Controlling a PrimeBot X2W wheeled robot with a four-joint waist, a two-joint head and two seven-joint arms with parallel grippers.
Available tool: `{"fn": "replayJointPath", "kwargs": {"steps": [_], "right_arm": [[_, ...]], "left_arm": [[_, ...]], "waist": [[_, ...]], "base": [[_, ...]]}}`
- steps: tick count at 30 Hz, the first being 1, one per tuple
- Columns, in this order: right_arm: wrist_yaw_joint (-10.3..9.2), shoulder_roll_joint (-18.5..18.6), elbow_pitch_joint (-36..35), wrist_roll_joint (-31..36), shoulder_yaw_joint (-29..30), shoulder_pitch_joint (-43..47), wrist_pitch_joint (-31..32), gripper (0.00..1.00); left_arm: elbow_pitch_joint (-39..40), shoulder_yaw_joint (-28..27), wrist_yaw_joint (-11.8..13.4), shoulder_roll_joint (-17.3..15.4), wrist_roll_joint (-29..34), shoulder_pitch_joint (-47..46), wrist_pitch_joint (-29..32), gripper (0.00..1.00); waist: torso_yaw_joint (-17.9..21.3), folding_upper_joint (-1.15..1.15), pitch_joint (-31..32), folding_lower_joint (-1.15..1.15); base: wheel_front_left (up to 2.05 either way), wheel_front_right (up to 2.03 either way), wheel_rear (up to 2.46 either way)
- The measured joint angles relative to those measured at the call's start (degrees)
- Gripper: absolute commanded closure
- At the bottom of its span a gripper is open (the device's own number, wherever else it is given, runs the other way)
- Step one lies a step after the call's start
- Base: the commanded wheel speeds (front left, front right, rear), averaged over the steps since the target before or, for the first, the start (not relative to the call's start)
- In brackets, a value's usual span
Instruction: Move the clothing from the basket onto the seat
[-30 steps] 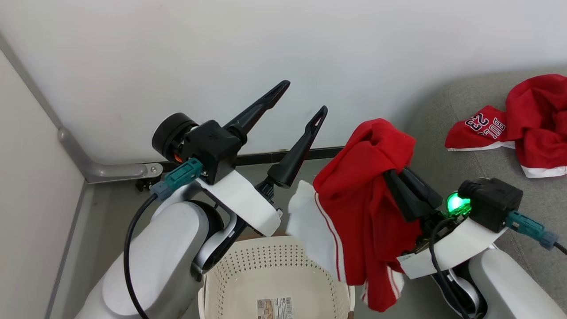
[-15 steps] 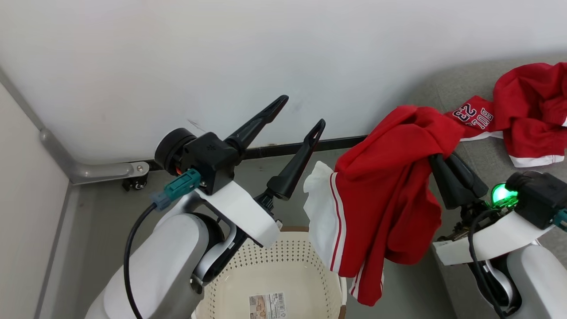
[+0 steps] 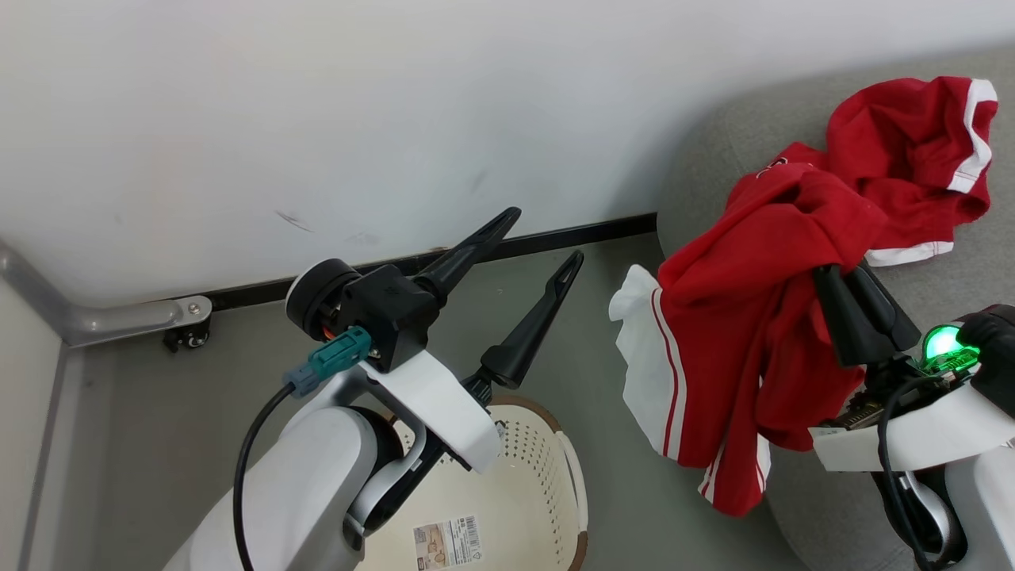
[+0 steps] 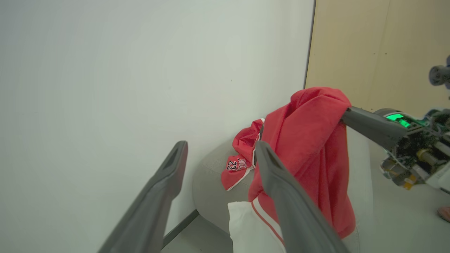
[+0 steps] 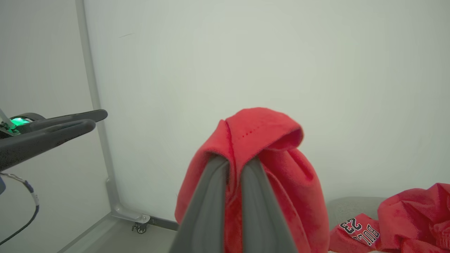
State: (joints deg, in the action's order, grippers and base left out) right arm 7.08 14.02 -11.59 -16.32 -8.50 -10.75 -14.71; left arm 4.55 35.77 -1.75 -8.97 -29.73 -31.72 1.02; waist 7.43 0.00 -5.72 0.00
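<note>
Two red garments and both grippers, as we recorded them beside the seat (image 3: 714, 151).

(a) The right gripper (image 3: 844, 277) had its fingers pressed together on a gathered fold of the held garment (image 3: 745, 317), red cloth with a white panel and white side stripes. The garment hung from that fold at the seat's rounded left corner. Its upper folds were in front of the cushion and its lower hem hung over the floor (image 3: 618, 341) just left of the seat's edge. We could not tell whether the cloth brushed the upholstery.

(b) The second garment (image 3: 904, 151), red with white trim, lay crumpled on the seat, behind the held one and toward the seat's wall side. In the right wrist view we read "23" on its printed flap (image 5: 355, 225).

(c) The left gripper (image 3: 544, 234) had its fingers spread wide with nothing between them. It was raised to the left of the seat, well apart from it, and pointed toward the wall (image 3: 396, 103).

(d) The basket (image 3: 547, 452) stood on the floor to the left of the seat, apart from it and partly hidden by the left arm. We saw a paper label (image 3: 446, 542) on its bottom.
</note>
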Motion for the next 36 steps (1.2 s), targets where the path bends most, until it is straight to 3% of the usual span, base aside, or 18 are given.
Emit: {"fn": "replayJointPath", "kwargs": {"steps": [20,36], "right_arm": [[0.0,-2.59,-4.9,2.18,6.25,2.4,0.0,1.0],[0.0,-4.64,-5.43,2.21,7.15,3.77,0.0,1.0]], "left_arm": [[0.03,0.43,-0.25,-2.19,0.0,3.1,0.53,0.0],[1.14,-0.09,0.62,-4.21,0.63,5.26,1.04,0.0]], "waist": [[8.86,0.0,-3.32,0.0],[15.37,0.0,-5.04,0.0]], "base": [[0.0,0.0,0.0],[0.0,0.0,0.0]]}}
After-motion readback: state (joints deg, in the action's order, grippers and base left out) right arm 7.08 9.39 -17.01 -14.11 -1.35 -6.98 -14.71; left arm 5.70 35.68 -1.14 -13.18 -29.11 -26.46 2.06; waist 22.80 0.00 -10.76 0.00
